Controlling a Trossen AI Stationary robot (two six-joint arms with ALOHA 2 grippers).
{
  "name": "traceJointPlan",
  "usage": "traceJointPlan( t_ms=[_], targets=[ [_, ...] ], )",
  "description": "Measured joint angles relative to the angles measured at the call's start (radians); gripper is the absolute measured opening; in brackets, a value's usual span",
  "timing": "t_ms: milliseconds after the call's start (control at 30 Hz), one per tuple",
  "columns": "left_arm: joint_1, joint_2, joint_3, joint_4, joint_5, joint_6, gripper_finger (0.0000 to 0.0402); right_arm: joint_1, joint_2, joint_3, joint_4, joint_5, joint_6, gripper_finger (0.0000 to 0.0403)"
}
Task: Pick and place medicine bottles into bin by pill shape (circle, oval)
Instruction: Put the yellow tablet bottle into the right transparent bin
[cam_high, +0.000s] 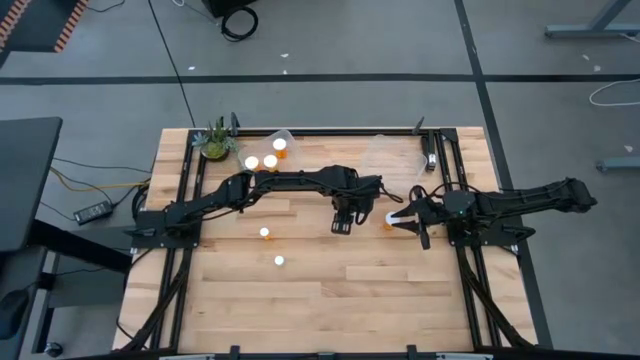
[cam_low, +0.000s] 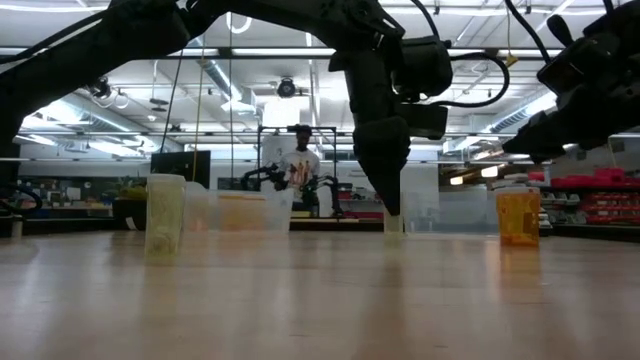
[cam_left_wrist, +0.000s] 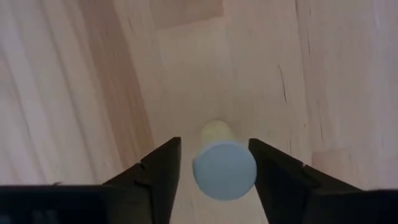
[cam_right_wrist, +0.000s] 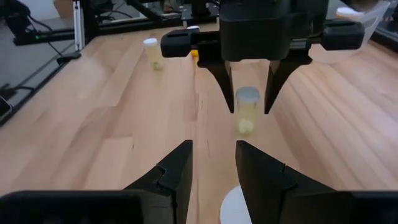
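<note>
My left gripper (cam_high: 343, 218) points down at the table's middle. Its open fingers stand on either side of a small pale medicine bottle with a white cap (cam_left_wrist: 224, 168), a narrow gap showing on each side. That bottle stands upright on the table and also shows in the right wrist view (cam_right_wrist: 247, 104) and the low view (cam_low: 393, 226). My right gripper (cam_high: 402, 219) is open, low over the table just to the right. An orange bottle with a white cap (cam_high: 388, 218) stands at its fingertips, and its cap shows between the fingers (cam_right_wrist: 235, 208). No touch shows.
Two more white-capped bottles (cam_high: 264, 233) (cam_high: 279, 261) stand on the table's left half. A clear bin (cam_high: 272, 150) at the far left holds several bottles. A second clear bin (cam_high: 392, 155) stands at the far right. A small plant (cam_high: 215, 140) is at the far left corner.
</note>
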Motion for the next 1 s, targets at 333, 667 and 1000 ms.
traceJointPlan(
  t_ms=[333,667,1000],
  targets=[
    [0.008,-0.021,0.007,-0.024,-0.011,0.008,0.0255,0.0,0.0,0.0,-0.001,0.0,0.099,0.0129],
    [0.019,-0.1,0.007,-0.056,-0.026,-0.001,0.0261,-0.003,0.001,0.034,-0.01,0.062,0.17,0.0129],
    [0.004,-0.13,-0.043,-0.089,-0.027,-0.085,0.0247,-0.002,0.032,0.184,-0.144,0.147,0.176,0.0129]
  ],
)
